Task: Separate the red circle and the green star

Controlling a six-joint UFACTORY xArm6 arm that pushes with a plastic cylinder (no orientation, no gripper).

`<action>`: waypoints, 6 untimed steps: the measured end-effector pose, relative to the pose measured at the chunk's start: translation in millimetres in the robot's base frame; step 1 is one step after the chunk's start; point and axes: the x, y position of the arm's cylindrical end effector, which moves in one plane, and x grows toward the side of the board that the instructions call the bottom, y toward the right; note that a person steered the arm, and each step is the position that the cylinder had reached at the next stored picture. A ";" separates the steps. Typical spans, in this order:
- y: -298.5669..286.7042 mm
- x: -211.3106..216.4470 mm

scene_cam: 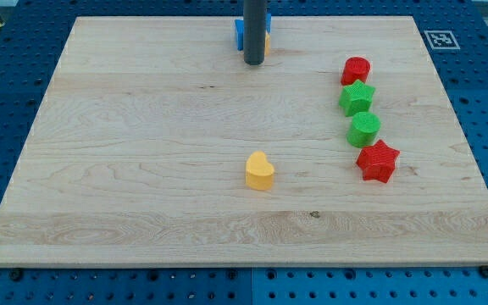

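The red circle (356, 69) sits at the view's upper right of the wooden board (142, 169). The green star (357, 98) lies just below it, touching it. My tip (253, 62) is near the view's top centre, well to the left of both blocks, about 120 pixels from the red circle. The rod stands in front of a blue block (239, 32) and a yellow block (267, 37) and partly hides them.
A green circle (364, 129) lies just below the green star, and a red star (377, 161) below that, forming a column. A yellow heart (259, 171) lies near the board's centre. Blue perforated table surrounds the board.
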 end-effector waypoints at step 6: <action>175.0 16.6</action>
